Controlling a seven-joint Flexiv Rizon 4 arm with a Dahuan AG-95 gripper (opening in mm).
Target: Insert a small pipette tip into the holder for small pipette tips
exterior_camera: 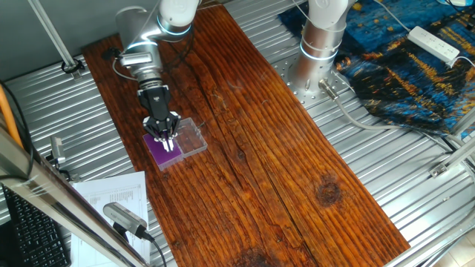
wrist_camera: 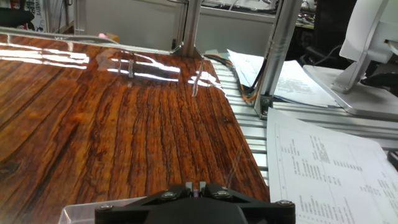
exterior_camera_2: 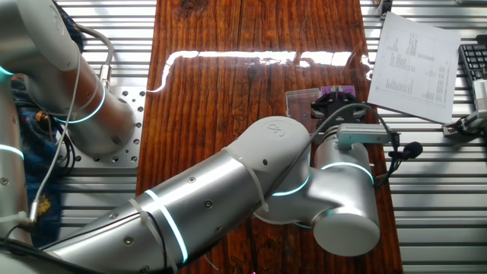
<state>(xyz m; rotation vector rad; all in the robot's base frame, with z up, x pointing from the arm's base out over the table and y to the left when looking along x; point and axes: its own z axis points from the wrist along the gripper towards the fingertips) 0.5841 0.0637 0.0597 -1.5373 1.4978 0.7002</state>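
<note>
Tool (exterior_camera: 166, 141) hangs right over the purple holder (exterior_camera: 174, 153) — lined up for insertion, fingers look pinched shut — tip itself not visible.

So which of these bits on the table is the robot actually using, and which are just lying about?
In use:
- gripper, right over the block
- purple holder block
- small pipette tip: too tiny to make out here

Just lying about:
- clear plastic box joined to the block
- printed paper
- keyboard
- white power strip
- blue patterned cloth
</note>
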